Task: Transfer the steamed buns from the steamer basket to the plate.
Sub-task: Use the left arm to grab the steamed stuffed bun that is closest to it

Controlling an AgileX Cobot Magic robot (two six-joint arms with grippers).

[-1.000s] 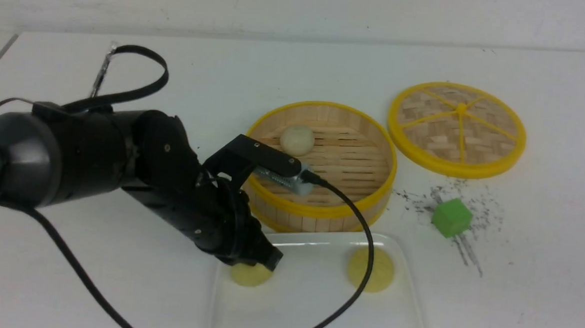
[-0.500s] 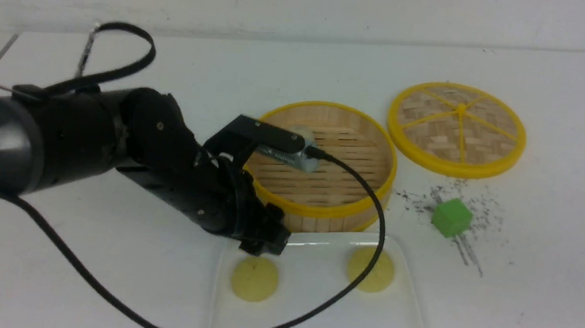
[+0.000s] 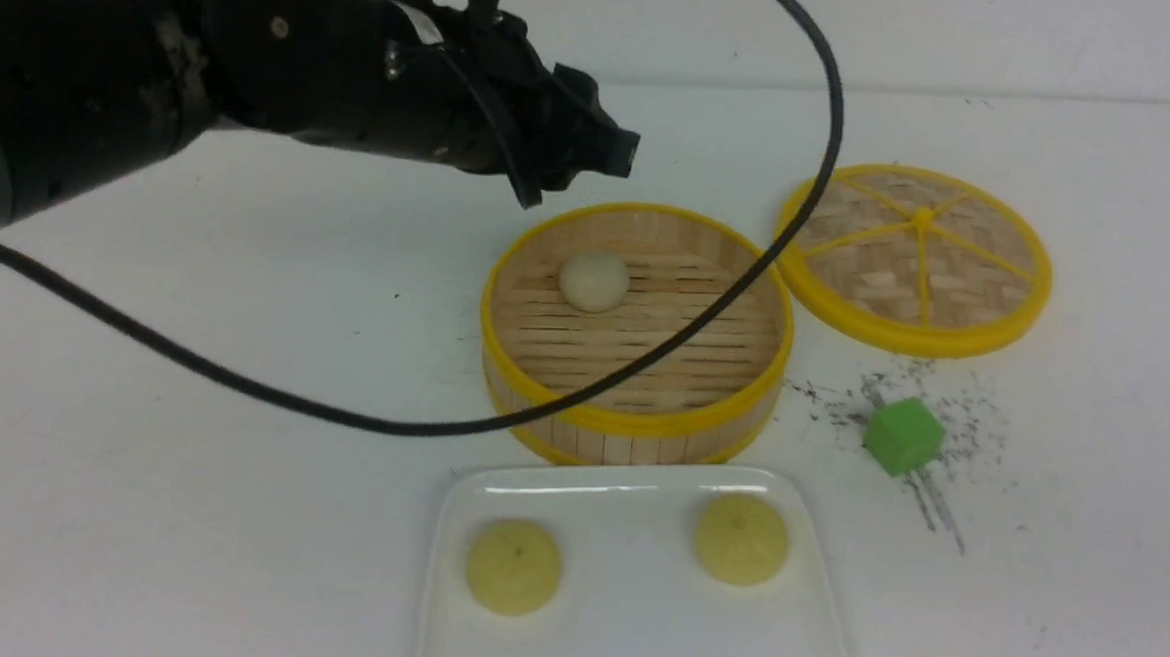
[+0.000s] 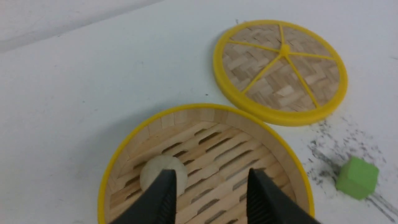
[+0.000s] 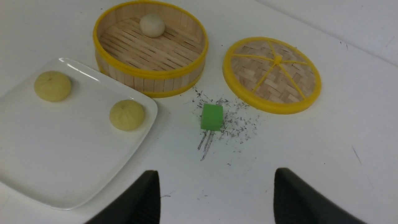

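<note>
Now the left arm [image 3: 360,26] is up and away from the plate [image 3: 630,621]. A second ago it was low over the plate's left side with its jaws closed on a yellow bun, and half a second ago it had let go and was lifting. At this moment it hangs above the far-left rim of the steamer basket [image 3: 630,423]. That yellow bun [image 3: 513,567] sits free on the plate, well apart from the other yellow bun [image 3: 741,539]. Two of the three are therefore delivered, and only the off-white bun [image 3: 594,280] is left, lying on the slats near the basket's far wall. The left wrist view shows the left jaws spread and empty, aimed down into the basket, which I read as the start of the reach for the last bun. The right jaws, seen only from their own wrist camera, stand wide apart with nothing between them, above bare bench [image 5: 311,140] near the green cube [image 5: 211,117]. Several things are hard to read. From the front the left jaws are a dark lump whose gap does not show. In the wrist view one jaw covers part of the off-white bun, and their height above it cannot be told. The plate's near edge runs off the bottom of the front view, the right arm is absent from that view, and the black cable [image 3: 242,383] loops across the basket.
</note>
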